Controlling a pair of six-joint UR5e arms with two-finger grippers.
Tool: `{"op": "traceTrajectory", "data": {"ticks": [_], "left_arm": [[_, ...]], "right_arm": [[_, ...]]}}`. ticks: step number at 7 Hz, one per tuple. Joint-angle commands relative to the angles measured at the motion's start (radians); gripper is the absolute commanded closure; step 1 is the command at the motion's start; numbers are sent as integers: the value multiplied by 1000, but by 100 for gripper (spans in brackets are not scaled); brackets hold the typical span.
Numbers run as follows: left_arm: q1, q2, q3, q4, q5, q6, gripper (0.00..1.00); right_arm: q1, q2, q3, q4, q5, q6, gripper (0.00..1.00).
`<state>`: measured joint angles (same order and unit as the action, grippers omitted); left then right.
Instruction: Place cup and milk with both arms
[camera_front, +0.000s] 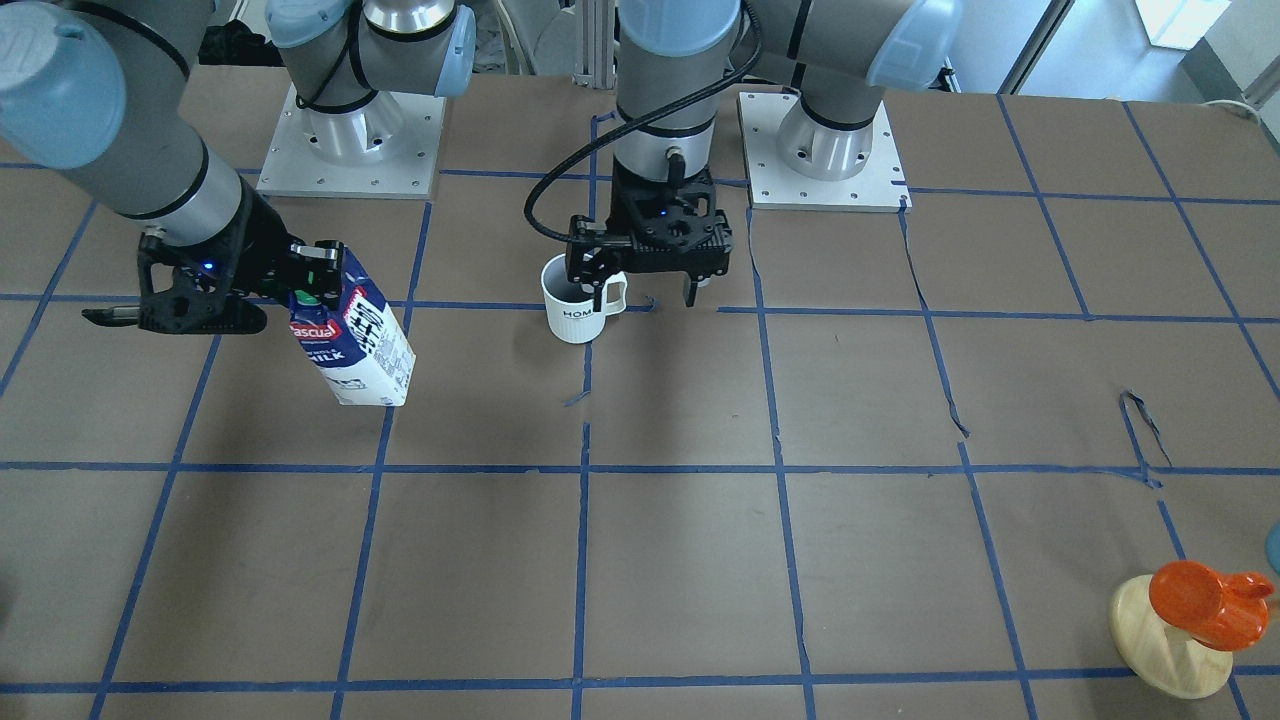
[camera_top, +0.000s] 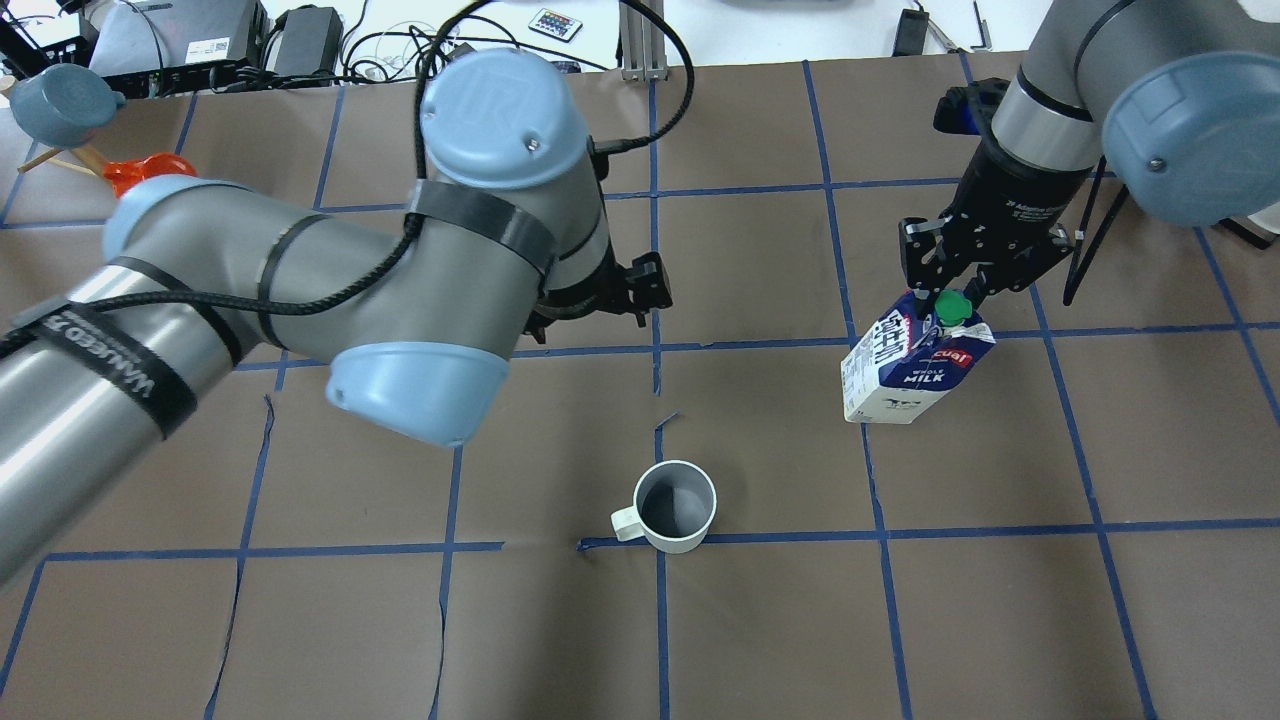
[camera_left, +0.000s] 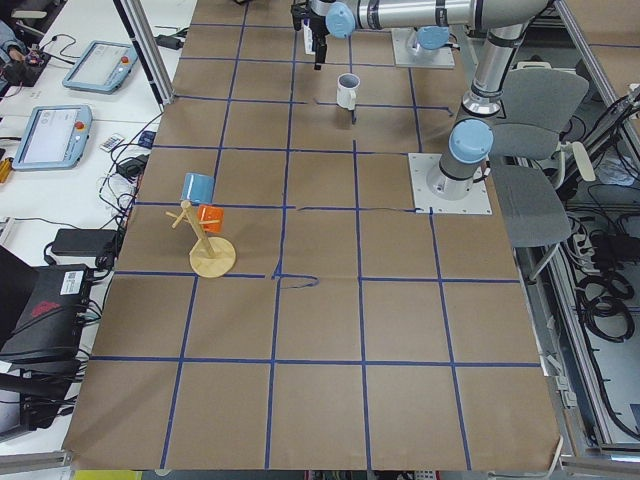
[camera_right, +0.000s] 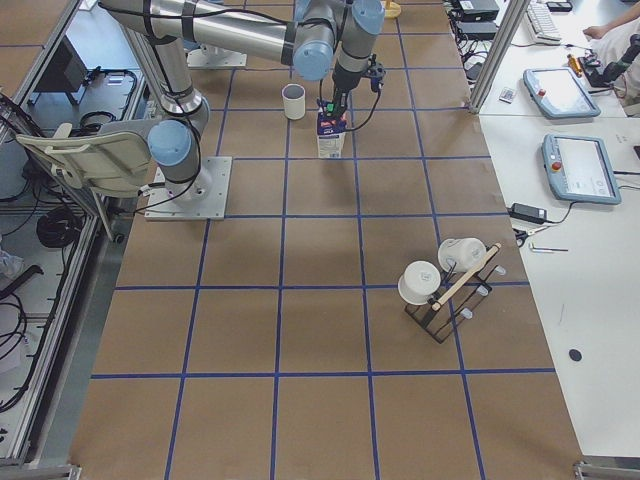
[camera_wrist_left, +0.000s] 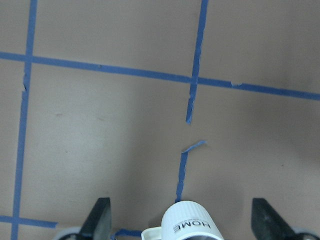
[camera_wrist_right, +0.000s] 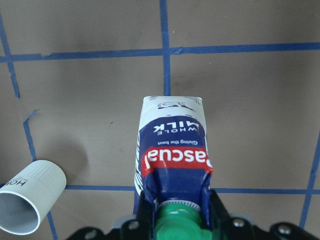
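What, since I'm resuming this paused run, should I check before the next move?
1. Right tool shut on the milk at its cap end: ok.
2. Milk bottom resting on the table: not ok, held clear of it.
3. Left tool open: ok.
4. Cup upright on the table: ok.
5. Cup lined up between the left tool's fingers in the wrist view: ok.
6. Left tool gripping the cup: not ok, fingers apart from it.
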<state>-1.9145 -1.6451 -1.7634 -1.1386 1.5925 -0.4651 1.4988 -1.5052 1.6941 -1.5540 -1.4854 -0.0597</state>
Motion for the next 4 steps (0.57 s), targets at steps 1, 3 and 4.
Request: {"op": "traceTrajectory", "data": {"ticks": [1,3,4], "left_arm": [[87,65,9,-22,-3,155,0],[141,122,10,-111,-2,248,0],[210,145,34,-209,-3,347,0]], "right_arm": [[149,-4,24,-6,10,127,80],[234,-4,68,-26,11,185,80],[268,-4,103,-69,11,195,80]]}}
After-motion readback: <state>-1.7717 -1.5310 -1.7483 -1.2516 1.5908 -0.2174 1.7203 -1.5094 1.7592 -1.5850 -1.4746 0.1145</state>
